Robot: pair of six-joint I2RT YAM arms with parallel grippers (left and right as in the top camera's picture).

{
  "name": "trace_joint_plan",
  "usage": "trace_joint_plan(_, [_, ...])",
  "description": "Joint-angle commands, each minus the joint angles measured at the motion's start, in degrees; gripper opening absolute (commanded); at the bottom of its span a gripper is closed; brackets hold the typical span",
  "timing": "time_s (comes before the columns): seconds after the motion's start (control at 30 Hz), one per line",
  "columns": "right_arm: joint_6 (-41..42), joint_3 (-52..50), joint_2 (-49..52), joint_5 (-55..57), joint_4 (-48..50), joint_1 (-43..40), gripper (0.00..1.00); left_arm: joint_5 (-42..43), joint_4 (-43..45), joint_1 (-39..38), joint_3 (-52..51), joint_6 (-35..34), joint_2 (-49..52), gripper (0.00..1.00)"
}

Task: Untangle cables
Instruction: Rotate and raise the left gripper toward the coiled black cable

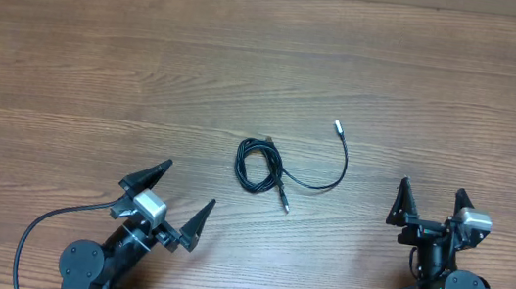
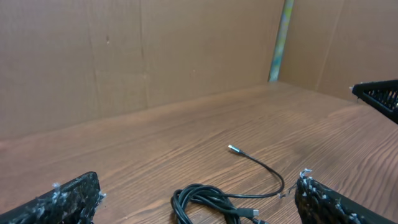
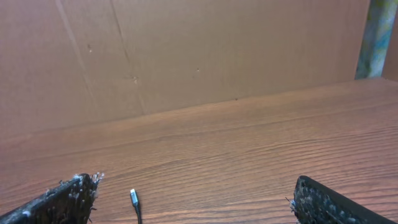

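The cables lie in the middle of the wooden table as a small coil of thin black cord. One strand curves right and back to a silvery plug tip; another plug end points toward the front. In the left wrist view the coil of cables rests between my fingers and ahead of them, its silvery tip farther off. The right wrist view catches only the silvery tip. My left gripper stands open at the front left, my right gripper open at the front right. Neither touches the cord.
Thicker black arm cables trail from the robot bases at the front edge. A brown cardboard wall closes the table's far side. The right gripper's finger shows at the right edge of the left wrist view.
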Motion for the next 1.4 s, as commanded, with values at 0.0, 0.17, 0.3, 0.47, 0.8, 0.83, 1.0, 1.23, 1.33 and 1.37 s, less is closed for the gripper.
trace_joint_plan(0.0, [0.2,-0.61,-0.46,0.92,0.24,0.26,1.0,0.85,-0.2,-0.37,1.36,-2.51,0.04,1.0])
trace_joint_plan(0.17, [0.2,-0.61,-0.44,0.92,0.24,0.26,1.0,0.85,-1.22,-0.37,1.36,-2.84,0.04,1.0])
trace_joint_plan(0.3, [0.2,-0.61,-0.44,0.92,0.24,0.26,1.0,0.79,-1.2,-0.37,1.55,-2.84,0.04,1.0])
trace_joint_plan(0.47, [0.2,-0.61,-0.44,0.92,0.24,0.26,1.0,0.66,-1.2,-0.37,2.71,-2.86,0.04,1.0])
trace_joint_plan(0.8, [0.2,-0.61,-0.46,0.92,0.24,0.26,1.0,0.17,-2.56,-0.35,5.16,-2.84,0.24,1.0])
trace_joint_plan(0.83, [0.2,-0.61,-0.46,0.92,0.24,0.26,1.0,0.13,-2.78,-0.35,5.29,-2.84,0.35,1.0])
trace_joint_plan(1.0, [0.2,-0.61,-0.44,0.92,0.24,0.26,1.0,-1.38,-2.97,-0.35,6.08,-2.84,0.94,0.99])
trace_joint_plan(1.23, [0.2,-0.61,-0.46,0.92,0.24,0.26,1.0,-2.84,-5.46,-0.37,7.78,-2.82,3.19,1.0])
trace_joint_plan(1.33, [0.2,-0.61,-0.44,0.92,0.24,0.26,1.0,-3.08,-6.97,-0.37,8.81,-2.8,4.68,0.99])
trace_joint_plan(1.37, [0.2,-0.61,-0.46,0.92,0.24,0.26,1.0,-3.08,-7.28,-0.37,9.16,-2.78,5.33,1.0])
